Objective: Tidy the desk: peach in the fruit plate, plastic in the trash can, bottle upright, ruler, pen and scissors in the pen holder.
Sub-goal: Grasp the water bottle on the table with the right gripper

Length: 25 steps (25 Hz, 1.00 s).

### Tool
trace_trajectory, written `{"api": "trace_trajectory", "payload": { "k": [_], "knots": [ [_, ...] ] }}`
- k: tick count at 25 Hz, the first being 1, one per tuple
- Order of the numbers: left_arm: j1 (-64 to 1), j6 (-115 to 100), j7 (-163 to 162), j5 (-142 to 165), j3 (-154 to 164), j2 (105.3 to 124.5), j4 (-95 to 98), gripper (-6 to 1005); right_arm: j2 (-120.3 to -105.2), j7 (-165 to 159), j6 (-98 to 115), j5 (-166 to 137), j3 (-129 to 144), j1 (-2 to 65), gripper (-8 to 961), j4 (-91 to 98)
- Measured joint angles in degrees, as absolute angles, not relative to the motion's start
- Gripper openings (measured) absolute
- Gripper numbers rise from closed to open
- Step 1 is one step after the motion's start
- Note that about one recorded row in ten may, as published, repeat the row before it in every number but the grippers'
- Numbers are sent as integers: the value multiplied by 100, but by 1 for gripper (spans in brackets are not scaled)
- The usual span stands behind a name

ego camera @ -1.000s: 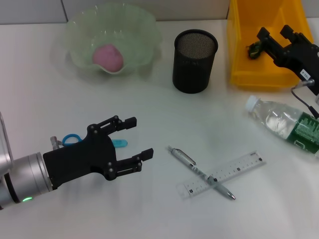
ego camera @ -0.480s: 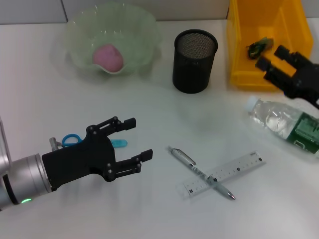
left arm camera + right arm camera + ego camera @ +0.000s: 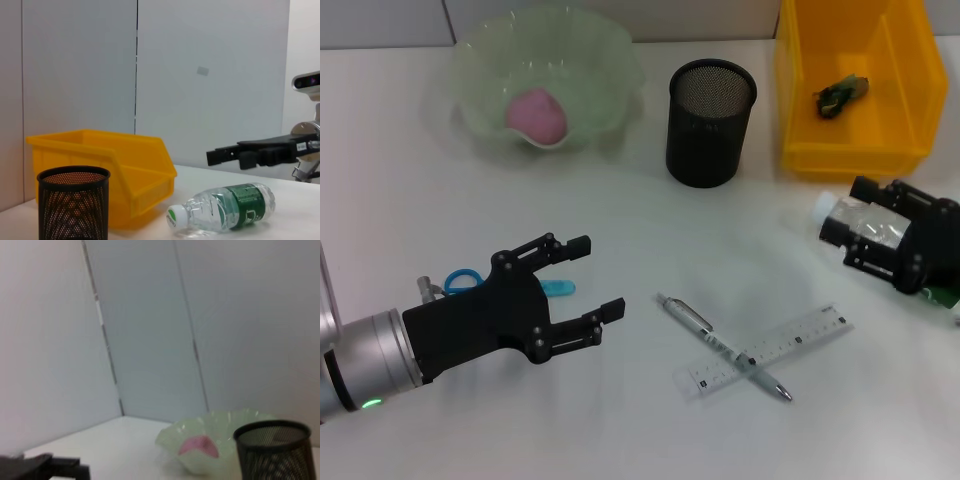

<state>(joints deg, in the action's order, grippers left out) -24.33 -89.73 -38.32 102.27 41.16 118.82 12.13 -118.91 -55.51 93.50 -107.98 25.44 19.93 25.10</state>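
Clear plastic water bottle (image 3: pixel 880 235) lies on its side at the right of the white desk (image 3: pixel 620 240); its long axis runs from upper left to lower right in the head view, white cap pointing toward the yellow bin (image 3: pixel 850 85), green label toward the desk's right edge; the right gripper (image 3: pixel 865 225) hangs directly over it with fingers spread apart, and whether they touch it cannot be told; the left wrist view shows those black fingers (image 3: pixel 250 155) above the bottle (image 3: pixel 225 207), apart from it. Inside the bin lies a crumpled dark green scrap of plastic (image 3: pixel 840 93). Black mesh pen holder (image 3: pixel 711 122) stands upright just left of the bin, with nothing seen inside. Pale green wavy fruit plate (image 3: pixel 548 80) sits at the far left, a pink peach (image 3: pixel 537 113) in it. Near the front centre a silver pen (image 3: pixel 720 345) lies diagonally across a clear ruler (image 3: pixel 770 350), the two forming an X; the ruler's long axis rises toward the right, the pen's falls toward the right. Blue-handled scissors (image 3: pixel 470 280) lie at the left, mostly hidden under the left gripper (image 3: pixel 590 280), which hovers low with fingers apart, holding nothing. Grey panelled walls stand behind the desk.
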Motion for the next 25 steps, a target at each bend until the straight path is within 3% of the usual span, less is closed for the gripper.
{"api": "trace_trajectory", "payload": {
  "k": [25],
  "knots": [
    [-2435, -8973, -3832, 10213, 4104, 11883, 1220, 800, -11891, -5571, 9429, -10856, 2558, 2001, 729, 2633]
  ]
}}
